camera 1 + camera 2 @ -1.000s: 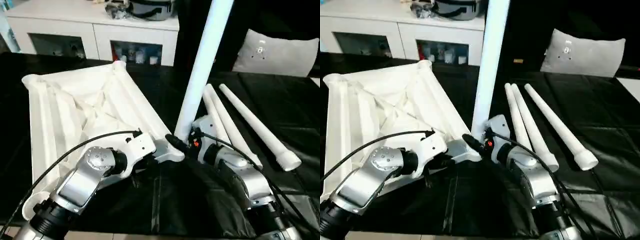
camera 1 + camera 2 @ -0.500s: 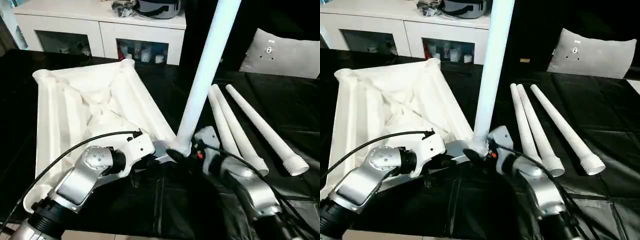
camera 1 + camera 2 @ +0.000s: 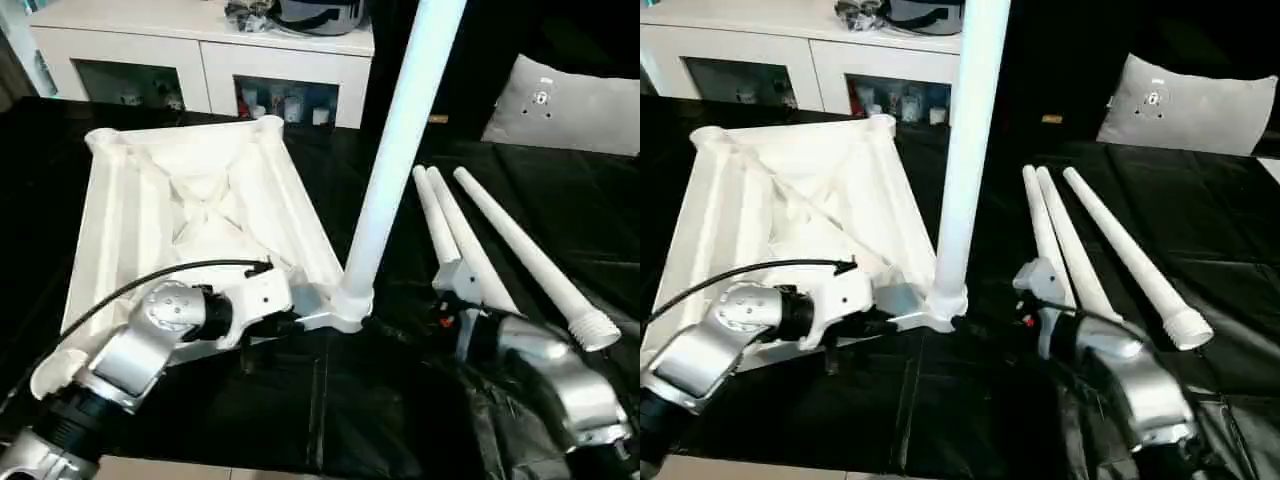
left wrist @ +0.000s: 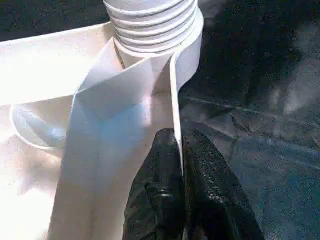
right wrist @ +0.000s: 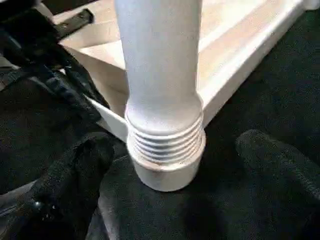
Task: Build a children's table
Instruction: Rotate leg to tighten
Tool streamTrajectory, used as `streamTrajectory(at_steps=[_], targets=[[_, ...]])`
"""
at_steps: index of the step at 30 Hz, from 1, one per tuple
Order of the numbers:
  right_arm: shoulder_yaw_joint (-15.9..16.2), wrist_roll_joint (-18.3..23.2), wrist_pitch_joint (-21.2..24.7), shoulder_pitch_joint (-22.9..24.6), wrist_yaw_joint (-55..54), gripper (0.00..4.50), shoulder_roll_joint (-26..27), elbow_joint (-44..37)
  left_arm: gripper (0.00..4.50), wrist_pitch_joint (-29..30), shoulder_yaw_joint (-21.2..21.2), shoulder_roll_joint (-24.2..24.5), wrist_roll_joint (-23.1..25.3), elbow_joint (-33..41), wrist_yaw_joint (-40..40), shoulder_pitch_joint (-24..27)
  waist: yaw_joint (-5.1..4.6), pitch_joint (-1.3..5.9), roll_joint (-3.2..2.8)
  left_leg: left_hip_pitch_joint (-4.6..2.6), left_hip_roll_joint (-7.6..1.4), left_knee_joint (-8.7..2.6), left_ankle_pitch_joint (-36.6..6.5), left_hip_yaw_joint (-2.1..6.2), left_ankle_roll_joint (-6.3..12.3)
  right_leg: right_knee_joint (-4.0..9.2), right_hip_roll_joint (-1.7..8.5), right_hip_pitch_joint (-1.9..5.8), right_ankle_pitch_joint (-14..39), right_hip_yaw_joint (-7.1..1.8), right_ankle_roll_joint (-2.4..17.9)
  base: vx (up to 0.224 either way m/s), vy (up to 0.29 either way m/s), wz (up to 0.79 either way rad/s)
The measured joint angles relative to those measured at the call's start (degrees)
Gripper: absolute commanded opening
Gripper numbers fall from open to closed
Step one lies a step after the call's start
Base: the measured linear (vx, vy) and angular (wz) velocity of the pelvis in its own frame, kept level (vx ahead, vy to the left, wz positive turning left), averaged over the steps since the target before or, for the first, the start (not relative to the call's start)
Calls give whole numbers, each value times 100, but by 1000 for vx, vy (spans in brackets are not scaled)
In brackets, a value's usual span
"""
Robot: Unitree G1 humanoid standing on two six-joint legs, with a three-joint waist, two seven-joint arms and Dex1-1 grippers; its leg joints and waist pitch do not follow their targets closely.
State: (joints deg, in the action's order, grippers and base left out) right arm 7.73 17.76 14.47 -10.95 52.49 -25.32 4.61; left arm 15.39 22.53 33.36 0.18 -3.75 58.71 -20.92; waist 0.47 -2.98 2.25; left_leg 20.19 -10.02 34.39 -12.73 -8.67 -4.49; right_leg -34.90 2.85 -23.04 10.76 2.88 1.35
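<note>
No legible writing or brand marks on any part. White plastic square table top lies ribbed underside up on the black-covered surface, left of centre. One long tapered white tube leg stands upright in the near-right corner socket, threads partly exposed. Left gripper is clamped on the top's rim beside that socket. Right gripper has let go of the leg since 0.5 s ago; fingers spread either side of the socket. Three spare white tube legs lie at right.
</note>
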Motion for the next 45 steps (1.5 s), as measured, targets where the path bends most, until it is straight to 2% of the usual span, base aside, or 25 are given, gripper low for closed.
streamTrajectory(at_steps=[5, 9, 12, 13, 16, 18, 21, 24, 28, 30, 35, 38, 41, 45], targets=[[196, -42, 36, -135, 481, 447, -279, 7, 0, -244, 97, 114, 1, -86, 290, -83, 59, 0, 6, -1, 0, 1, 0, -1, 1, -1, 0, 1, 1, 1, 1, 0, 0, 0], [372, -68, 61, -381, 775, 447, -296, 32, 0, -389, 172, 175, 10, -155, 475, -156, 121, 0, 7, -5, -1, 4, 1, -2, 1, -6, 1, 2, 0, 0, 2, 0, 0, 0], [530, -259, -1, -639, 816, 447, -255, 306, 0, -517, 231, 203, 20, -168, 604, -180, 162, 2, 11, -6, -1, 6, 3, -8, 4, -8, 5, 3, 0, 0, 3, 0, 0, 0], [553, -283, -27, -693, 815, 419, -237, 373, 0, -529, 244, 203, 22, -168, 625, -188, 167, 2, 12, -6, -1, 6, 3, -9, 5, -7, 7, 3, 0, 1, 3, 0, 0, 0], [665, -377, -134, -745, 925, 405, -230, 501, 0, -566, 284, 202, 61, -172, 683, -225, 184, 3, 14, -6, 0, 6, 3, -16, 6, -7, 11, 3, 0, 1, 3, 0, 0, 0], [726, -412, -140, -751, 987, 371, -230, 559, 0, -595, 300, 201, 76, -198, 694, -246, 183, 4, 14, -5, 0, 6, 4, -20, 9, -8, 14, 4, 0, 0, 3, 0, 0, 0], [786, -444, -146, -800, 1051, 359, -227, 661, 0, -648, 312, 195, 81, -266, 702, -282, 182, 4, 16, -7, 0, 8, 8, -22, 14, -14, 16, 6, -1, 1, 4, 0, 0, 0], [791, -450, -158, -873, 1063, 321, -213, 734, 0, -668, 315, 191, 97, -287, 702, -292, 180, 3, 17, -9, 0, 9, 11, -25, 16, -21, 18, 6, -1, 1, 5, 0, 0, 0], [798, -482, -237, -893, 1124, 303, -185, 772, 0, -677, 316, 182, 119, -299, 711, -301, 181, 5, 20, -9, 0, 10, 12, -27, 17, -22, 20, 7, -1, 1, 5, 0, 0, 0], [798, -489, -259, -893, 1126, 280, -182, 787, 0, -696, 319, 176, 119, -335, 726, -318, 180, 6, 23, -10, 0, 10, 13, -28, 19, -23, 21, 7, -1, 2, 5, 0, 0, 0], [786, -487, -262, -870, 1103, 273, -152, 786, 0, -714, 320, 172, 118, -369, 733, -330, 179, 8, 24, -12, 0, 11, 15, -28, 20, -29, 21, 8, -2, 2, 5, 0, 0, 0], [664, -415, -128, -701, 985, 272, -58, 692, 0, -654, 307, 156, 111, -366, 734, -324, 180, 9, 27, -16, -1, 11, 16, -28, 20, -28, 21, 13, -2, 3, 5, 0, 0, 0], [545, -336, 121, -477, 748, 272, 108, 490, 0, -357, 223, 62, 74, -290, 686, -268, 165, 12, 25, -23, -1, 12, 16, -29, 20, -28, 22, 20, -2, 3, 5, 0, 0, 0], [329, -271, 433, -204, -77, 272, 572, 283, 0, 413, 5, -240, 17, -105, 291, -113, 130, 22, 28, -51, 0, 17, 19, -33, 15, -25, 24, 41, 2, 2, -4, 0, 0, 0]])
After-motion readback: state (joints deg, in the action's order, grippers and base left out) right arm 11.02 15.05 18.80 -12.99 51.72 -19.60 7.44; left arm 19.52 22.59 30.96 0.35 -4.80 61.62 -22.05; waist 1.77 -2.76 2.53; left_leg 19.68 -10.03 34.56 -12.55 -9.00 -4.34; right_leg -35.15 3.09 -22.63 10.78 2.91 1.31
